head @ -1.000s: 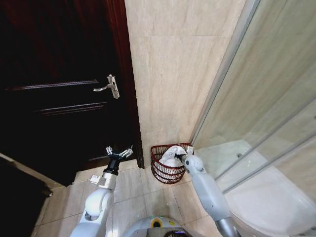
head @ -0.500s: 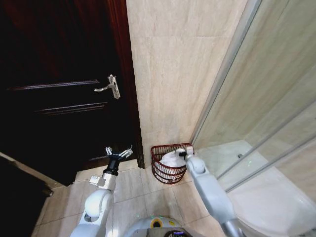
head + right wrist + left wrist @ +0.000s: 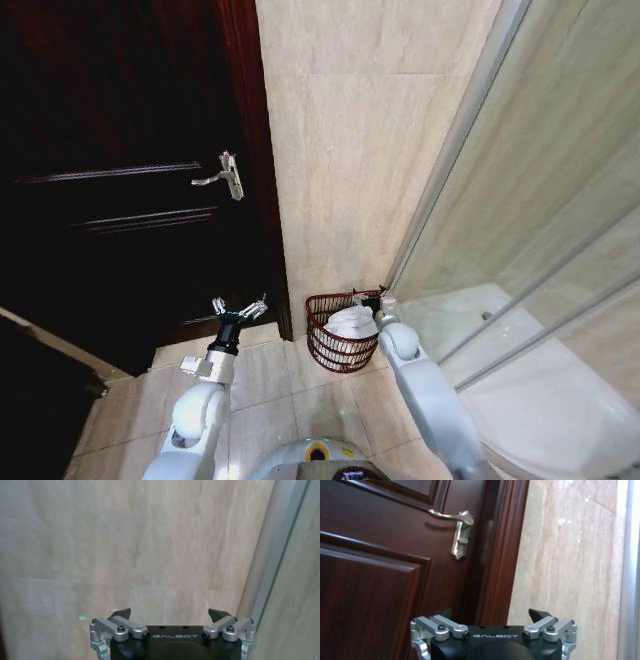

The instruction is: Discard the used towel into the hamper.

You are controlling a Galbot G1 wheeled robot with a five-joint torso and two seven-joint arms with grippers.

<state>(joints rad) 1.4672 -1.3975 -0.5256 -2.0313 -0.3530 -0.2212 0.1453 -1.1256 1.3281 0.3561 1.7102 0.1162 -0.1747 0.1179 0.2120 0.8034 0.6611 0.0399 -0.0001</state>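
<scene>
Head view has the towel (image 3: 350, 322) heaped in the hamper (image 3: 335, 352) on the floor at the wall's foot, my right hand (image 3: 373, 300) spread empty over its rim, so I fear snagging and tipping it; my left hand (image 3: 239, 310) idles open.

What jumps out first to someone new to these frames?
The red wire hamper in the floor corner between tiled wall and shower glass, a white towel heaped inside. The right gripper sits just above its rim, fingers open and empty. The left gripper hangs open by the dark door.
</scene>
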